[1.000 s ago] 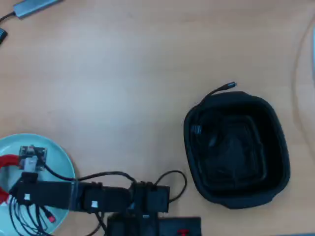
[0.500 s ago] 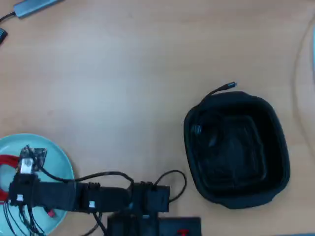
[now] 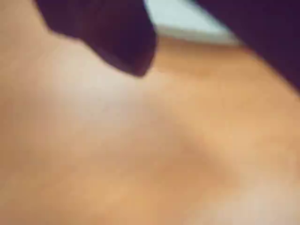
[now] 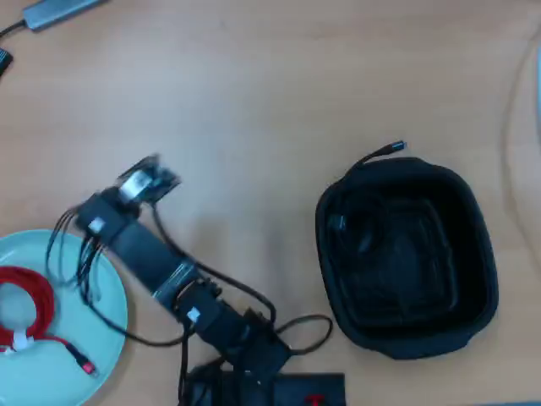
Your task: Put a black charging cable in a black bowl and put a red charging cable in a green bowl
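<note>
The red charging cable (image 4: 34, 304) lies coiled in the green bowl (image 4: 59, 382) at the lower left of the overhead view, white tie toward the front and free of the gripper. My gripper (image 4: 145, 179) hangs over bare table just above and right of that bowl, blurred by motion. The wrist view is blurred too, but its two dark jaws stand apart around my gripper (image 3: 211, 70) with table and the green bowl's edge between them. At the right stands the black bowl (image 4: 475, 245). Inside it the black charging cable (image 4: 338, 222) is faintly visible, one plug end poking over the far rim.
A grey adapter (image 4: 59, 10) with a dark lead lies at the top left corner. The arm's base (image 4: 262, 385) and its loose wires fill the bottom centre. A pale curved edge (image 4: 536, 85) shows at the right border.
The arm has swung up and to the right, off the green bowl. The red cable it covered now lies uncovered in the bowl, released.
</note>
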